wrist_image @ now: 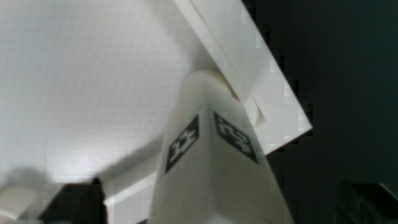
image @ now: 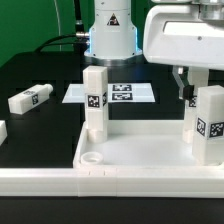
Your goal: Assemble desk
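Note:
The white desk top (image: 140,160) lies at the front with its rim up, and a round corner socket (image: 90,157) shows near its corner. Three tagged white legs stand upright in it: one at the exterior view's left (image: 95,100), two at the right (image: 210,125). My gripper (image: 203,92) hangs over one of the right legs with its jaws open. One dark finger (image: 182,86) stands beside the leg with a gap between them; the other finger is hidden. The wrist view looks down along this leg (wrist_image: 217,150) onto the desk top (wrist_image: 89,80).
A loose tagged leg (image: 30,98) lies on the black table at the exterior view's left, and a further white piece (image: 2,131) shows at the edge. The marker board (image: 125,93) lies behind the desk top. The arm's base (image: 110,30) stands at the back.

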`<state>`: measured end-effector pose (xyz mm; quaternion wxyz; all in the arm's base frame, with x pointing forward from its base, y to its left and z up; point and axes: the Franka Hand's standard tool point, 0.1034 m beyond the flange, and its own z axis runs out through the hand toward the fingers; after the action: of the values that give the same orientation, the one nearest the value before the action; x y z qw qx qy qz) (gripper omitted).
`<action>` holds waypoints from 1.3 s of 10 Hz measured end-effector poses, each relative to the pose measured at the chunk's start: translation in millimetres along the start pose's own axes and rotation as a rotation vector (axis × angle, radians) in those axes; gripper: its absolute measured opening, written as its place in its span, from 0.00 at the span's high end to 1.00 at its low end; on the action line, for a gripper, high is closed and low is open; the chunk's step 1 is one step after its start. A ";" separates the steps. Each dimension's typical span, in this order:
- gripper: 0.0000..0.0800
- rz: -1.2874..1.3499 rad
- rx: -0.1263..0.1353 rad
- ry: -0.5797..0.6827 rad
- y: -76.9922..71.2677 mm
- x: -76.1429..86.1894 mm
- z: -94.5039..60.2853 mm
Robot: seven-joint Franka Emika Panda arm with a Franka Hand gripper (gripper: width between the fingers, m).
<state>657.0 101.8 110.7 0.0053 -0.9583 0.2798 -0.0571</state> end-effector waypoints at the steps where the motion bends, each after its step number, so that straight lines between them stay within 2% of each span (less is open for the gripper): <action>1: 0.19 -0.031 0.000 0.000 0.5 0.4 0.0; 9: 0.19 -0.494 -0.003 0.010 -5.2 -0.4 -2.5; 11: 0.19 -0.600 -0.012 0.015 -4.2 1.0 -3.4; 13: 0.22 -0.612 -0.016 0.015 -3.3 1.4 -2.6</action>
<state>659.6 103.8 113.6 -0.0218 -0.9977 -0.0213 -0.0608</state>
